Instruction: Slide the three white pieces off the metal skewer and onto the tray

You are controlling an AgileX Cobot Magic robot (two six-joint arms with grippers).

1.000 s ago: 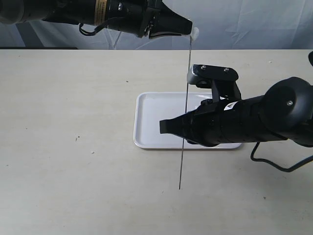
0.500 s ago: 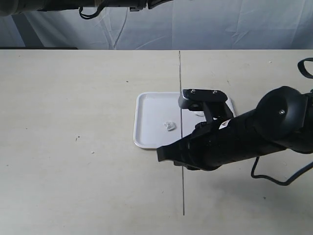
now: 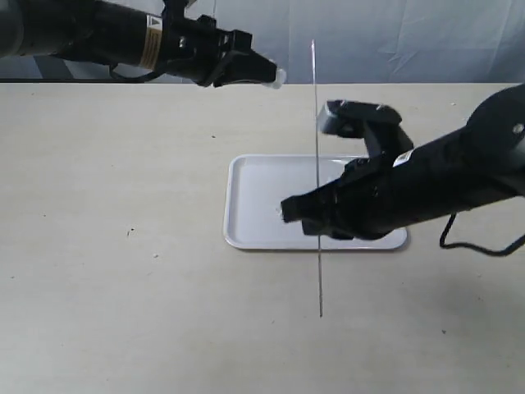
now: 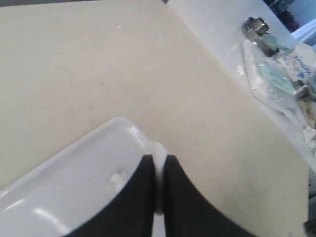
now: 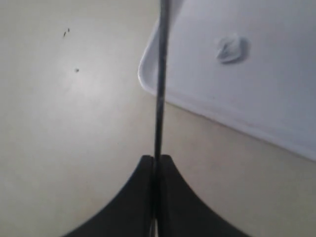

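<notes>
My left gripper hangs above the table's far side, left of the skewer's top, shut on one of the white pieces. That piece shows squeezed between the black fingers. My right gripper is shut on the metal skewer, which stands nearly upright over the tray and looks bare. The right wrist view shows the skewer running out from the gripper. Another white piece lies on the tray, also seen as a lump on the tray.
The tray sits mid-table on a beige top. Beyond the table's edge lie clear plastic bags with metal clips. A blue-grey curtain hangs behind. The right arm's black body covers the tray's right half.
The left gripper pulled the white piece off the skewer's top, rose out of view, then came back lower and to the left still holding it. The right gripper shifted with the skewer.
</notes>
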